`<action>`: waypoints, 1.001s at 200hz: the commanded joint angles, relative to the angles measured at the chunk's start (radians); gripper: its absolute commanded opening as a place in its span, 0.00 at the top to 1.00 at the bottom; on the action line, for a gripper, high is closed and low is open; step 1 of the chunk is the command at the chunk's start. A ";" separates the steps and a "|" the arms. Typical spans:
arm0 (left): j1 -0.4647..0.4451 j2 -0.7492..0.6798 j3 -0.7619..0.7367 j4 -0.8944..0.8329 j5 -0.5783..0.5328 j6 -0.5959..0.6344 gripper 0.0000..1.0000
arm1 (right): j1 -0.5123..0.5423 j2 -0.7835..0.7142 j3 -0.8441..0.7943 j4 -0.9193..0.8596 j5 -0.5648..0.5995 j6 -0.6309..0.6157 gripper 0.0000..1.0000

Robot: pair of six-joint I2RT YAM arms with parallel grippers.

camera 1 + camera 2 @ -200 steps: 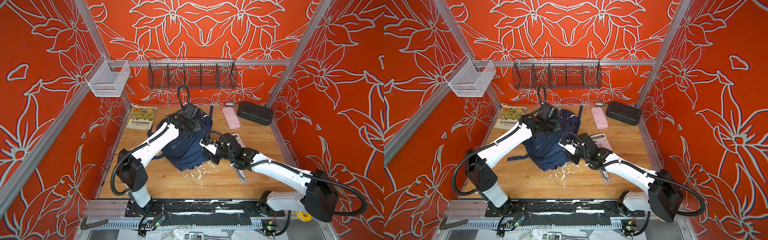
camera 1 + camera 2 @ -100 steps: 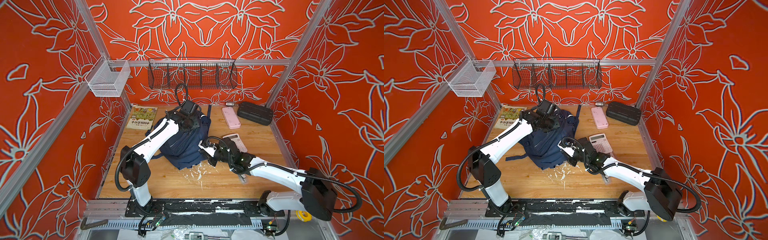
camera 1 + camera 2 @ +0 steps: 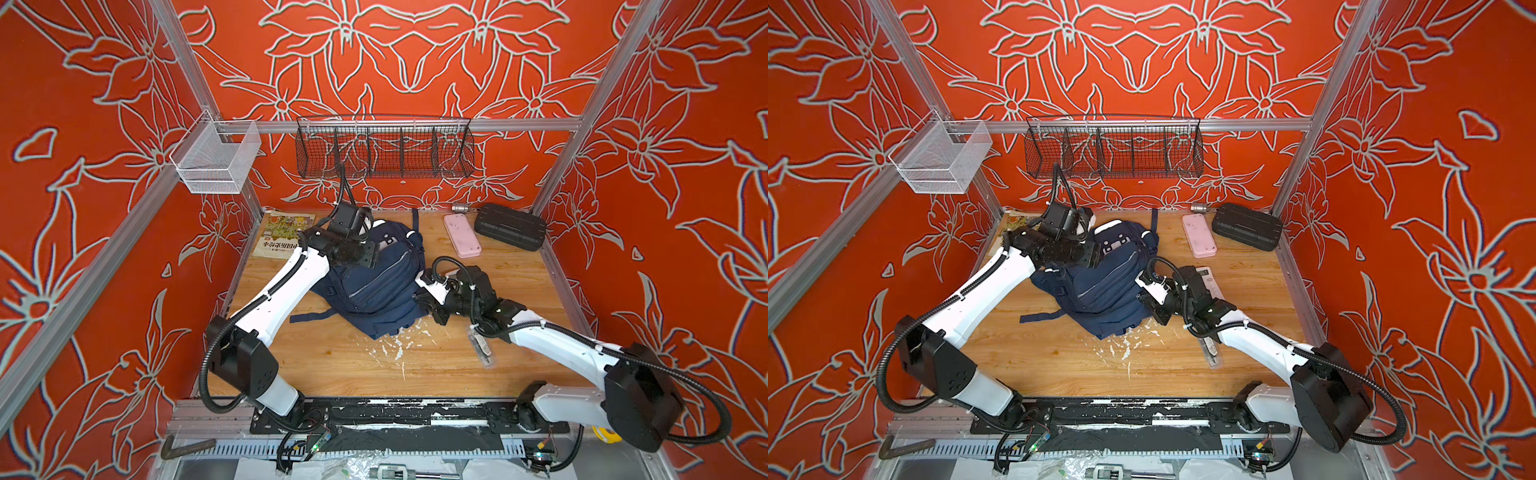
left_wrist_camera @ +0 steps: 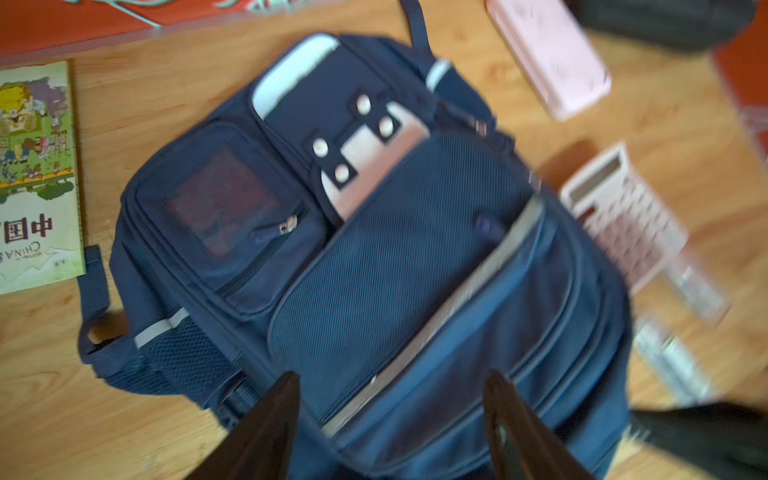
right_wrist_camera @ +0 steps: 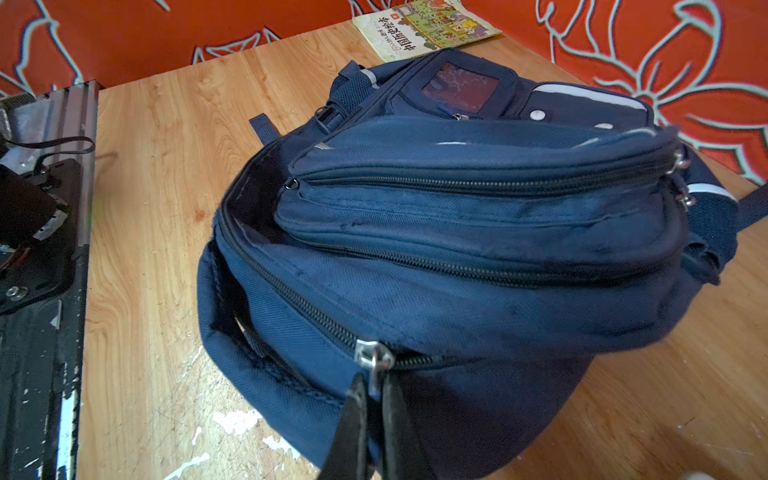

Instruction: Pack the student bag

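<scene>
Centrally, student bag (image 3: 374,286), left gripper (image 4: 392,378) spread above, right gripper (image 5: 372,388) pinching zipper pull (image 5: 373,358), bare table (image 3: 340,365) nearside.

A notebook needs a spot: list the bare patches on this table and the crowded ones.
Bare: the wooden table's front strip between the navy blue fabric backpack and the black base rail; the right edge in front of the black ribbed hard case. Crowded: the back, with the illustrated paperback book, backpack and pink rectangular case.
</scene>
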 commanded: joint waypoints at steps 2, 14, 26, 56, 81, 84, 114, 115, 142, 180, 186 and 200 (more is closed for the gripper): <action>-0.023 -0.023 -0.068 0.081 0.046 0.165 0.32 | -0.016 -0.030 0.060 -0.001 -0.066 -0.031 1.00; -0.048 -0.030 -0.108 0.124 0.054 0.182 0.32 | -0.021 -0.030 0.059 0.002 -0.066 -0.027 1.00; -0.081 -0.038 -0.155 0.175 0.034 0.214 0.33 | -0.026 -0.028 0.064 0.003 -0.068 -0.027 1.00; -0.114 -0.042 -0.221 0.226 0.041 0.281 0.33 | -0.028 -0.018 0.076 -0.016 -0.072 -0.028 1.00; -0.115 -0.027 -0.250 0.246 0.054 0.299 0.33 | -0.028 -0.021 0.071 -0.009 -0.071 -0.022 1.00; -0.115 -0.023 -0.253 0.248 0.045 0.299 0.33 | -0.027 -0.021 0.071 -0.009 -0.070 -0.021 1.00; -0.119 0.043 -0.228 0.202 -0.012 0.319 0.36 | -0.029 -0.018 0.084 -0.023 -0.070 -0.029 1.00; -0.120 0.047 -0.226 0.200 -0.016 0.318 0.36 | -0.029 -0.017 0.084 -0.024 -0.070 -0.031 1.00; -0.124 0.096 -0.186 0.153 -0.094 0.292 0.41 | -0.030 -0.003 0.110 -0.053 -0.067 -0.055 1.00; -0.123 0.186 -0.056 0.054 -0.078 0.199 0.88 | -0.029 0.024 0.147 -0.092 -0.057 -0.062 1.00; -0.124 0.206 -0.013 0.003 -0.049 0.174 0.98 | -0.029 0.027 0.152 -0.099 -0.044 -0.058 1.00; -0.123 0.237 0.070 -0.086 -0.008 0.094 1.00 | -0.028 0.021 0.165 -0.118 -0.016 -0.036 1.00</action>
